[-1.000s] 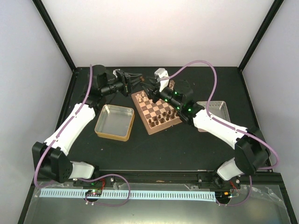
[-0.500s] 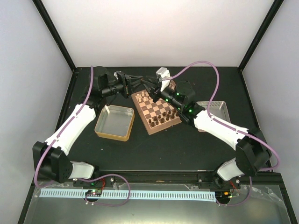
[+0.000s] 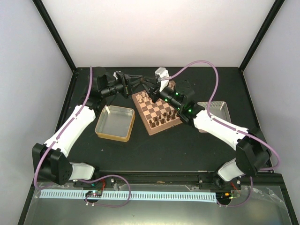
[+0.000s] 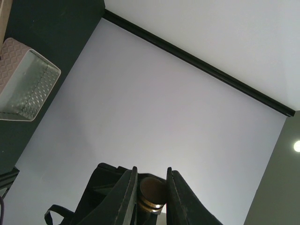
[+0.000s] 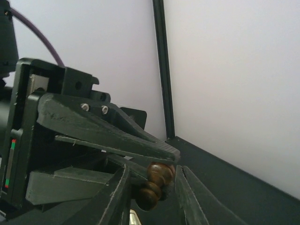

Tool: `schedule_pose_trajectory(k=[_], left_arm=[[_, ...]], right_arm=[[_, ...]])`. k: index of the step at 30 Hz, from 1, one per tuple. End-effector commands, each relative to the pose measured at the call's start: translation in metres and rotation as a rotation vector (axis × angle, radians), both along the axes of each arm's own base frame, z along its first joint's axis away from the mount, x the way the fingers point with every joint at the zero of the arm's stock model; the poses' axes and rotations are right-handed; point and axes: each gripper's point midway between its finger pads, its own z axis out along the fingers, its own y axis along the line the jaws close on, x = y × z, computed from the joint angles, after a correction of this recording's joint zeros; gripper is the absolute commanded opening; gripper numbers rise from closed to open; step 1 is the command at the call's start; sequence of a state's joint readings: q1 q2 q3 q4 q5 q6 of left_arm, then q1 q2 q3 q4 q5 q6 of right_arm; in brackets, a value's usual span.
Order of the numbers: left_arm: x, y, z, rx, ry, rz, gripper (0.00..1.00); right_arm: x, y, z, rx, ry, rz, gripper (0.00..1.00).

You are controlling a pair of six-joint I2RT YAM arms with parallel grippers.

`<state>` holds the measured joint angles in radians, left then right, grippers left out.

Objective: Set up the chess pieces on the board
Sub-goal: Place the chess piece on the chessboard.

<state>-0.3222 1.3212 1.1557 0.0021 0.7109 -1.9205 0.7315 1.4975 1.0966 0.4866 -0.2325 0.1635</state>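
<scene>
Dark-brown turned wood, lobed like stacked beads: one chessman (image 5: 151, 190) hangs slantwise in the gap of the right pincer (image 5: 153, 168). Its fingers flank the piece closely, but I cannot tell if they pinch it or only bracket it. Opposite, the left pincer (image 4: 151, 169) points in with its tips at the chessman's upper lobe. Its fingers are nearly pressed together, and a small brown banded thing fills the slit. I read that as the same chessman, so the left likely has the hold. Handling, judged: very light, stiff, smooth and rounded, so apt to swivel or squirt out from flat fingers; not delicate, but tiny next to a finger. Best taken across the waist between lobes, axis upright, base left free for setting down. Both pincers meet in the air just beyond the far edge of the board (image 3: 151, 133). More dark chessmen (image 3: 164, 115) stand on the board's near-right side, pale chessmen (image 3: 141, 98) at its far-left corner. Left of the board is an open tin (image 3: 115, 123), right of it a patterned tin (image 3: 213, 108), all on the black counter (image 3: 187, 154).
</scene>
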Motion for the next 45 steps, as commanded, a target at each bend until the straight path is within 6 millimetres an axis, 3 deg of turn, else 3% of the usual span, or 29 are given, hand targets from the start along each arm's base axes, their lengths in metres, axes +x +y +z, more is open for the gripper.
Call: schedule_pose_trajectory(k=[1,7,12,15,20,25,31,36,45], left_arm=[[-0.011,-0.003,0.018,-0.049,-0.016,-0.033,0.12],[-0.014,-0.003,0.016,-0.049,-0.013,-0.040,0.14],[-0.014,-0.001,0.010,0.007,-0.035,-0.050,0.46],[-0.012,0.008,-0.002,0.114,-0.056,-0.052,0.66],[-0.004,0.038,-0.036,0.367,-0.153,-0.031,0.80],[-0.004,0.068,-0.074,0.631,-0.280,-0.076,0.83],[0.001,0.104,-0.096,1.000,-0.437,-0.083,0.85],[0.004,0.110,-0.103,1.101,-0.518,-0.123,0.86],[0.012,0.108,-0.109,1.132,-0.560,-0.156,0.85]], right_arm=[[0.002,0.005,0.013,0.017,-0.022,-0.007,0.23],[0.005,-0.001,0.025,0.046,-0.007,-0.044,0.02],[0.007,-0.017,0.033,0.051,0.065,-0.108,0.01],[0.011,-0.031,0.022,-0.004,0.168,-0.161,0.01],[0.027,-0.079,-0.035,-0.168,0.448,-0.274,0.01],[0.037,-0.145,-0.102,-0.289,0.755,-0.409,0.01],[0.042,-0.197,-0.170,-0.500,1.060,-0.545,0.01],[0.051,-0.209,-0.213,-0.621,1.183,-0.555,0.01],[0.068,-0.209,-0.257,-0.765,1.284,-0.548,0.01]])
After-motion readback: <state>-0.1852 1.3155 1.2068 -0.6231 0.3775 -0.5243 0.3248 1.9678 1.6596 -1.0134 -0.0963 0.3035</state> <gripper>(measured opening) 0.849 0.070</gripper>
